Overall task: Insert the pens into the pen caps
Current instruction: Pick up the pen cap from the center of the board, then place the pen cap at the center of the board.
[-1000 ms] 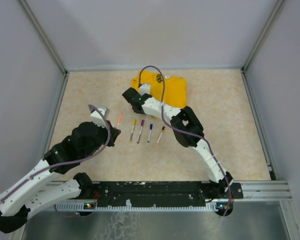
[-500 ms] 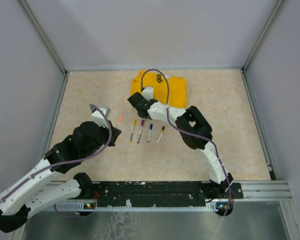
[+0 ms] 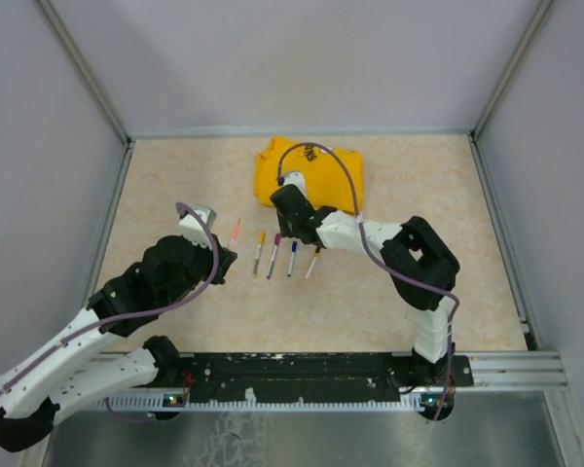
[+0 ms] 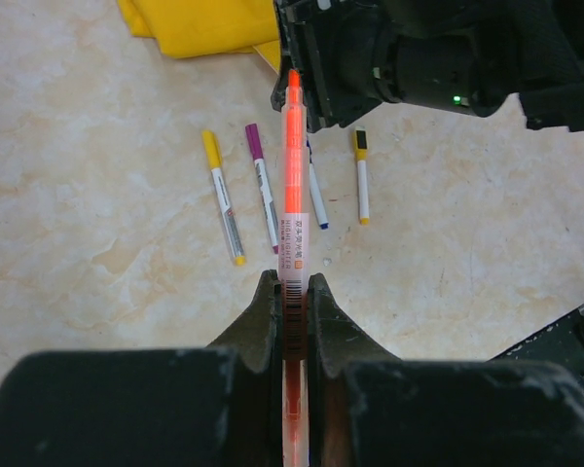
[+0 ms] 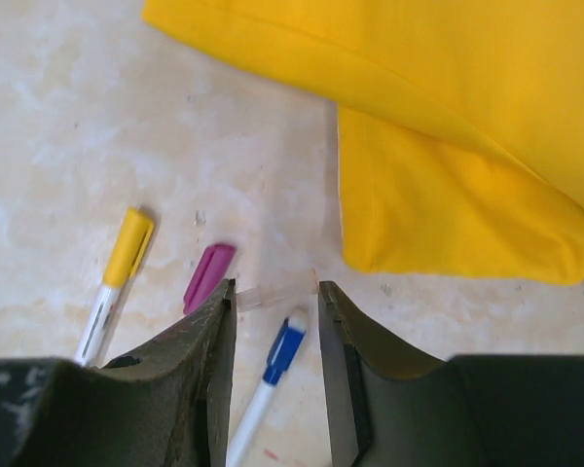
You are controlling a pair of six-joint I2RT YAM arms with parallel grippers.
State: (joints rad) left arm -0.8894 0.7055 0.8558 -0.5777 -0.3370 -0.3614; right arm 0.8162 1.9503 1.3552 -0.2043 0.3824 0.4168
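My left gripper point(image 4: 292, 284) is shut on an orange-red pen point(image 4: 293, 165), tip pointing away; in the top view the pen point(image 3: 234, 232) sticks out past the gripper point(image 3: 224, 255). Several capped pens lie in a row: yellow point(image 3: 260, 251), magenta point(image 3: 273, 255), blue point(image 3: 292, 259) and a black-and-yellow one point(image 3: 313, 262). My right gripper point(image 5: 273, 292) hangs low over their far ends, its jaws narrowed on a small clear cap point(image 5: 275, 291) held end to end. The yellow point(image 5: 122, 263), magenta point(image 5: 209, 275) and blue point(image 5: 277, 355) caps show beside and under it.
A folded yellow T-shirt point(image 3: 311, 175) lies just beyond the pens; its corner point(image 5: 448, 126) is close to my right gripper. Grey walls enclose the table on three sides. The black base rail point(image 3: 311, 370) runs along the near edge.
My right gripper has moved from the shirt's left edge toward the near side, over the pens' far ends, and its elbow has swung right. The left arm and its pen have not moved.
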